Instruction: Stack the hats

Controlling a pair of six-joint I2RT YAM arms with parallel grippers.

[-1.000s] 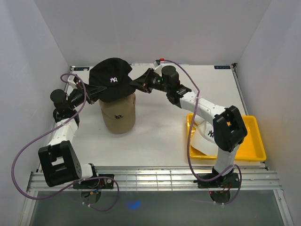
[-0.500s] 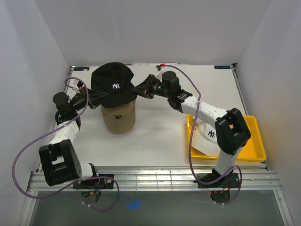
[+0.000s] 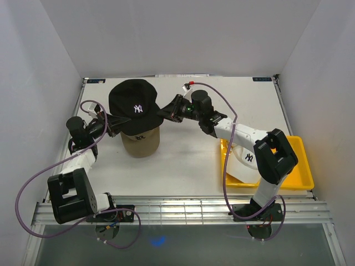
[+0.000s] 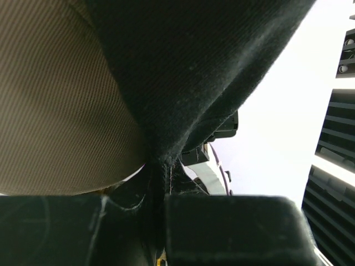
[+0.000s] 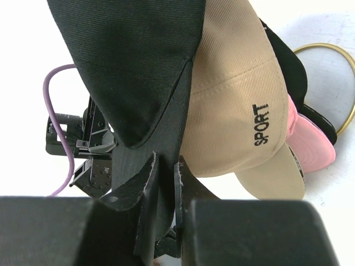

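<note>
The black cap hangs stretched between the two arms at the far left of the worktop, directly over the tan cap. It covers the tan crown's top, though whether the fabrics already touch cannot be told. The left gripper has its jaws clamped on the black cap's rim on its own side, the cloth bunched into a fold between them in the left wrist view. The right gripper has its jaws pinched on the opposite edge, where the right wrist view shows a thin black band of fabric running between them. That view also shows a pink cap nested under the tan one, and part of the gold wire stand beyond. The white cap lies well apart in the yellow tray, so the job looks a little over half done. The step in hand appears to be seating the black cap, and it will likely go best if both arms descend evenly, holding the opening spread wide enough to slip over the tan crown. The black brim should line up with the brims below. Neither side should let go until the crown has settled, since an early release on one side could tip the cap or nudge the stack.
</note>
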